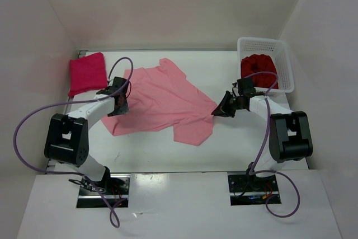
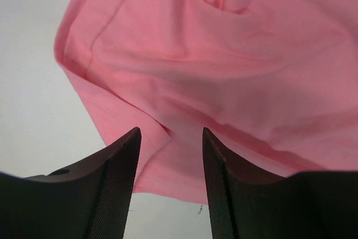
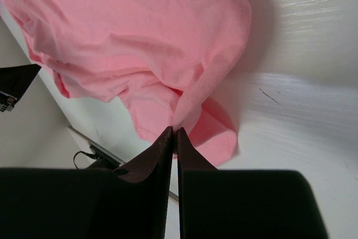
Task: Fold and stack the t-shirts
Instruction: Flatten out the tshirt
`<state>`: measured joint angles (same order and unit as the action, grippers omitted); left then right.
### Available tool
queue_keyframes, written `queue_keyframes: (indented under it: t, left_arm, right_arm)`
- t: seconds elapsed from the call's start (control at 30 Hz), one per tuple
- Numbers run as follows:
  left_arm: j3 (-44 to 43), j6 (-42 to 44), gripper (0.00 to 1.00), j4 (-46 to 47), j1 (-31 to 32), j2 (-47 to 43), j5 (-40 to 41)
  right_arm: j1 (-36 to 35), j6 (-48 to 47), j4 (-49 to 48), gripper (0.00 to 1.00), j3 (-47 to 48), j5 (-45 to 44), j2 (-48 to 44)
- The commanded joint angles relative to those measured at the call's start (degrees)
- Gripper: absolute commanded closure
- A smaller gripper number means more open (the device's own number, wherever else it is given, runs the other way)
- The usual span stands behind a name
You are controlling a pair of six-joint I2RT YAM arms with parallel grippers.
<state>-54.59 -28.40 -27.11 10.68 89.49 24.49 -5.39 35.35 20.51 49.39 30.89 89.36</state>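
The salmon pink t-shirt (image 1: 162,102) lies spread and rumpled in the middle of the table. My left gripper (image 1: 118,107) hovers over its left edge. It stands open (image 2: 170,131), with pink cloth (image 2: 224,54) below the jaws and nothing pinched between them. My right gripper (image 1: 220,108) is at the shirt's right edge, shut (image 3: 174,131) on a raised fold of the pink cloth (image 3: 140,43). A bright magenta t-shirt (image 1: 88,73) lies folded at the back left. The dark crimson t-shirt (image 1: 258,65) sits bunched in the basket.
The white mesh basket (image 1: 263,42) stands at the back right corner. White walls close the table in at the back and both sides. Purple cables loop from both arms near their bases.
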Motion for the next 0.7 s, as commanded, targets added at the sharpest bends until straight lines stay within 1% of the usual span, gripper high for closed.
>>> queue_keyframes:
  t: [0.0,0.1,0.23,0.3,0.33,0.4,0.47,0.5,0.57,0.67]
  left_arm:
    - [-2.28,5.38,0.44,-1.89,-1.97,-0.90,-2.24]
    - [-2.80,4.85,0.44,-1.89,-2.50,-0.90,-4.53]
    - [1.32,1.78,0.42,1.09,-3.11,-0.90,-7.70]
    - [1.94,0.64,0.42,1.71,-3.12,0.15,-7.70]
    - [1.94,0.63,0.42,1.71,-3.64,0.68,-7.70]
    - [1.15,0.63,0.42,2.94,-4.17,0.68,-9.19]
    - [-0.87,1.33,0.42,3.64,-6.19,2.34,-10.42]
    - [-1.57,2.03,0.41,4.26,-6.19,3.74,-11.04]
    - [-3.93,2.64,0.41,5.74,-7.68,6.03,-12.00]
    - [-7.71,3.18,0.41,7.51,-7.69,9.11,-14.82]
  right_arm:
    - [-0.50,0.51,-2.50,0.90,-0.34,0.83,-2.70]
    - [-0.50,0.51,-2.50,0.90,0.18,0.83,-2.70]
    - [-0.50,-0.64,-0.74,0.90,1.50,-0.40,-2.70]
    - [1.07,-0.64,-0.74,0.90,2.73,-0.92,-1.39]
    - [2.73,-0.64,-0.74,0.93,3.78,-0.92,-0.77]
    - [4.59,-0.64,-0.74,0.97,5.97,-0.92,1.77]
    - [5.12,-0.64,0.05,1.00,7.82,-2.76,5.20]
    - [6.69,-1.33,0.05,1.00,9.40,-2.77,6.17]
    - [7.49,-1.34,1.02,1.00,9.41,-3.38,6.88]
    - [7.50,-1.34,0.49,1.00,8.53,-4.96,6.18]
